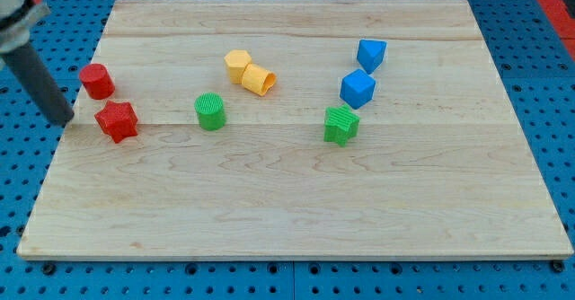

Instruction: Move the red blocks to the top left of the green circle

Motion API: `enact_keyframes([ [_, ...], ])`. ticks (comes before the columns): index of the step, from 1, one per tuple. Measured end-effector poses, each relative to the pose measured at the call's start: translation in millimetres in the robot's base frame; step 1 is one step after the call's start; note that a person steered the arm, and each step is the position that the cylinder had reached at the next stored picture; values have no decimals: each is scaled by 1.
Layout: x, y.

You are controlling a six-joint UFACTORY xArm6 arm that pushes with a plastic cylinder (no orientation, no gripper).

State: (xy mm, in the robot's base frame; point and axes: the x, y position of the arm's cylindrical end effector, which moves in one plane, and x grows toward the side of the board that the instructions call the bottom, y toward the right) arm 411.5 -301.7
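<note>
A red cylinder (96, 81) stands near the board's left edge. A red star-shaped block (117, 120) lies just below and to the right of it. The green circle, a green cylinder (210, 111), stands to the right of both red blocks, about a hundred pixels from the star. My tip (64, 119) is at the board's left edge, left of the red star and below-left of the red cylinder, touching neither.
Two yellow blocks (237, 64) (259, 80) lie together above-right of the green cylinder. A green star-shaped block (340, 124) sits right of centre. Two blue blocks (370, 54) (358, 88) stand above it. The wooden board (296, 219) rests on a blue pegboard.
</note>
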Motion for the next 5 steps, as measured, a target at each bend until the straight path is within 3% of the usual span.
enact_keyframes([
  [2,-41,40],
  [3,-42,43],
  [5,92,18],
])
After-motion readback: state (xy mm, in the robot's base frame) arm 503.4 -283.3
